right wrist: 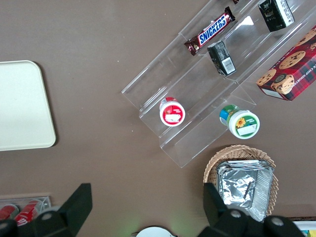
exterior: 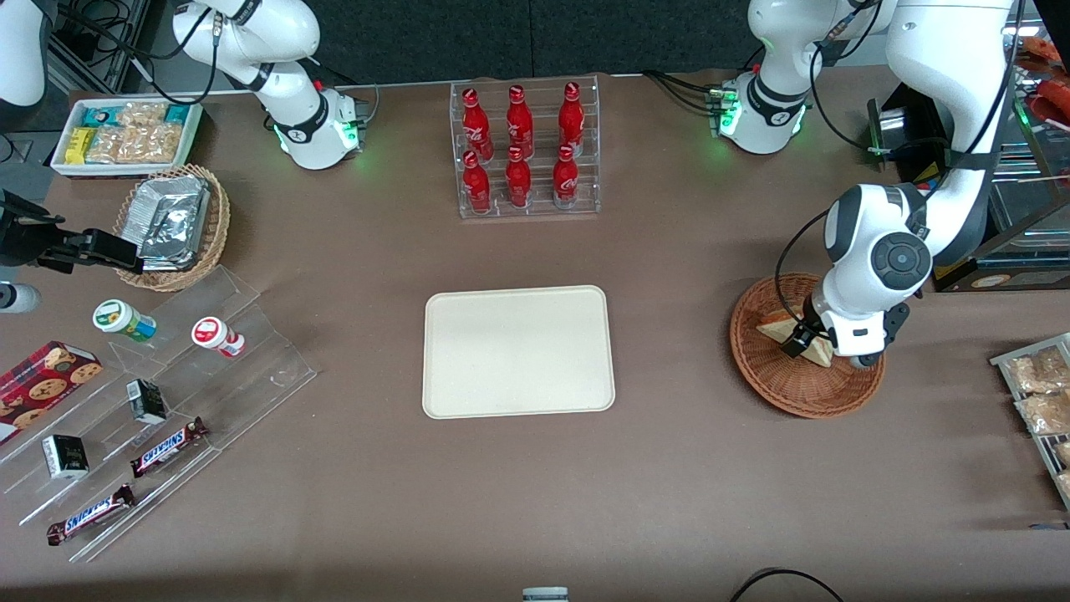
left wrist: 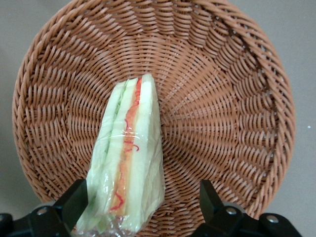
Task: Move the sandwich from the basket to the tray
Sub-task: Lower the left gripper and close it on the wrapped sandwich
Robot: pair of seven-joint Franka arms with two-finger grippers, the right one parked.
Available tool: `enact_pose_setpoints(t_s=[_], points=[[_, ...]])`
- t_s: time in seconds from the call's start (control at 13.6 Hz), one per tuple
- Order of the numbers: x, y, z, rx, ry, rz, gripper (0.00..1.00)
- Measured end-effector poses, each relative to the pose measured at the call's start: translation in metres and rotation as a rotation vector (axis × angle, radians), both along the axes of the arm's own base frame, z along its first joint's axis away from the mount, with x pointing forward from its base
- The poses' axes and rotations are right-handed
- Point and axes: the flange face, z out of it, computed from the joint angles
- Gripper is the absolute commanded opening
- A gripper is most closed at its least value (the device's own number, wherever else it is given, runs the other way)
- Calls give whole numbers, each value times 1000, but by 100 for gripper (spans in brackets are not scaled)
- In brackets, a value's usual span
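A: Front view first: we are hanging our gripper (exterior: 807, 341) low over the basket (exterior: 773, 380), which is sitting toward the working arm's end of the table. The sandwich (exterior: 779, 326) is lying in the basket, partly hidden by our wrist. The tray (exterior: 518, 351) is waiting in the middle of the table, well apart from the basket, with nothing resting on it.

B: So nothing is delivered yet. Are we gripping anything?

A: Left wrist view next: we are looking straight down into the basket (left wrist: 222, 98), and the sandwich (left wrist: 129, 163) is standing on edge with its red and yellow filling stripe facing us. Our fingers (left wrist: 74, 202) are spread wide, one on each side of the wedge. One finger is sitting just beside the wrapping; the second is standing clearly apart from it. We are not clamping anything yet.

B: And the remaining camera?

A: Right wrist view: we are seeing only a corner of the tray (right wrist: 19, 106), bare, plus the clear stand with its snacks. It is adding little.

B: Then where are we judging the task to be?

A: We are judging it early: approach still under way, grasp not made. Closing on the wedge, lifting it clear of the rim, carrying it across to the tray and letting go are all remaining.
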Motion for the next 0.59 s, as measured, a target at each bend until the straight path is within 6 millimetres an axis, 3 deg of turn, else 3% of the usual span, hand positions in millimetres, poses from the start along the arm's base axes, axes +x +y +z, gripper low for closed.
enact_pose_setpoints(t_s=[0.44, 0.52, 0.59], points=[[-6, 1, -7, 2, 13, -1, 100], [-6, 1, -8, 3, 16, -1, 98], [-7, 1, -9, 4, 19, -2, 89]])
